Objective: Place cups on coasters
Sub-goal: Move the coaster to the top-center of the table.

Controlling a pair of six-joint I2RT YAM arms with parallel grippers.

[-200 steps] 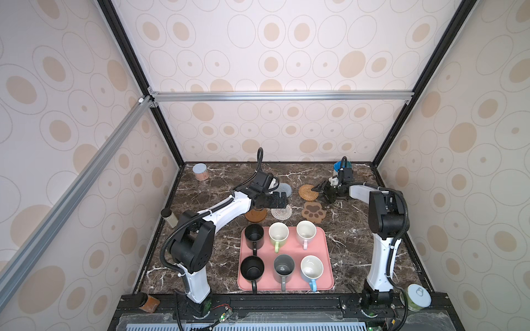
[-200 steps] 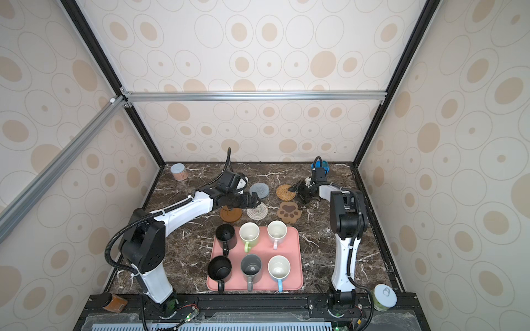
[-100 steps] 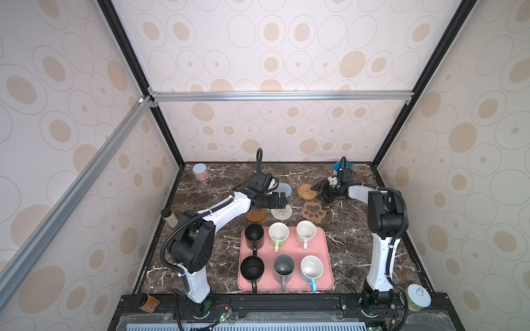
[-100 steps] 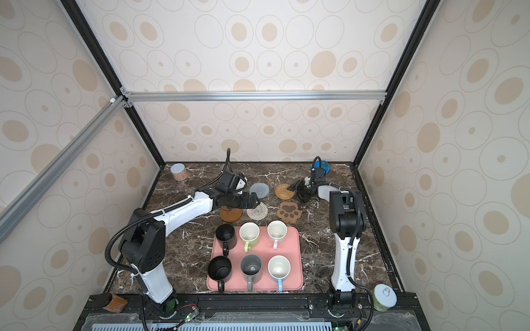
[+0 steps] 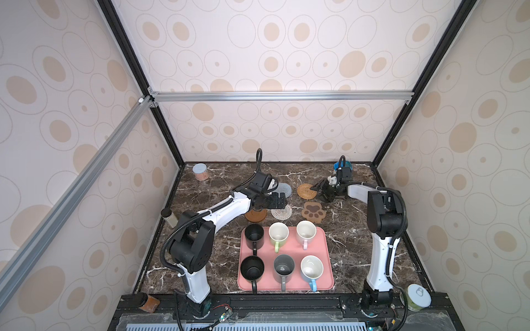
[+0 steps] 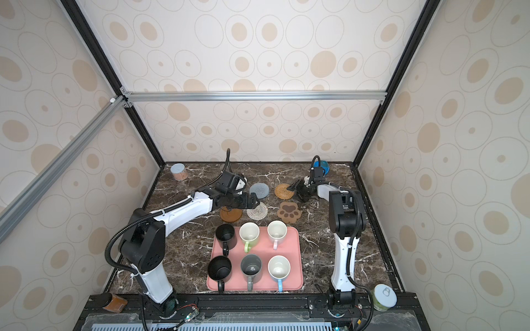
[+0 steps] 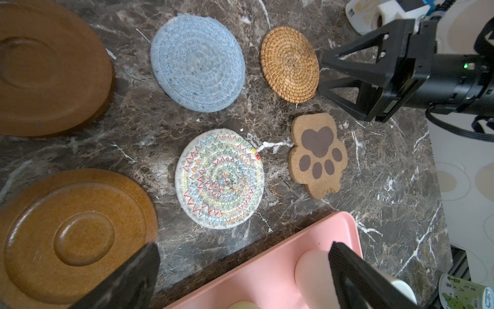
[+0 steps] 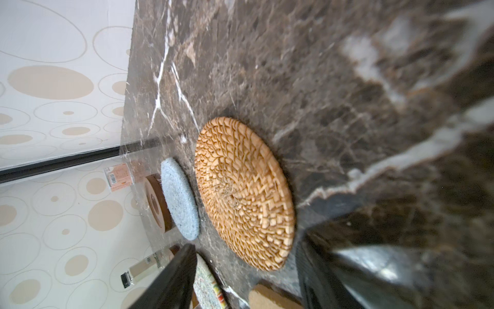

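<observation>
Several handled cups stand on the pink tray (image 5: 328, 259): two black (image 5: 253, 233) (image 5: 252, 268), pale green (image 5: 278, 232), pale pink (image 5: 305, 230), grey (image 5: 283, 268) and light blue (image 5: 311, 268). Behind the tray lie the coasters: blue-grey round (image 7: 197, 63), orange rattan (image 7: 290, 64), whitish woven (image 7: 219, 179), brown paw (image 7: 318, 156) and two brown discs (image 7: 48, 69) (image 7: 72, 238). My left gripper (image 5: 279, 200) (image 7: 244, 251) hovers open and empty between the discs and the woven coaster. My right gripper (image 5: 321, 193) (image 8: 246, 246) is open and empty, low at the rattan coaster's (image 8: 240, 192) right edge.
A pinkish can (image 5: 200, 172) stands at the back left and a blue-lidded tub (image 5: 342, 165) at the back right behind the right arm. A small bottle (image 5: 169, 216) sits by the left wall. A green can (image 5: 415, 296) rests on the front rail.
The right arm and the rattan coaster have edged a touch to the left; nothing else has visibly moved.
</observation>
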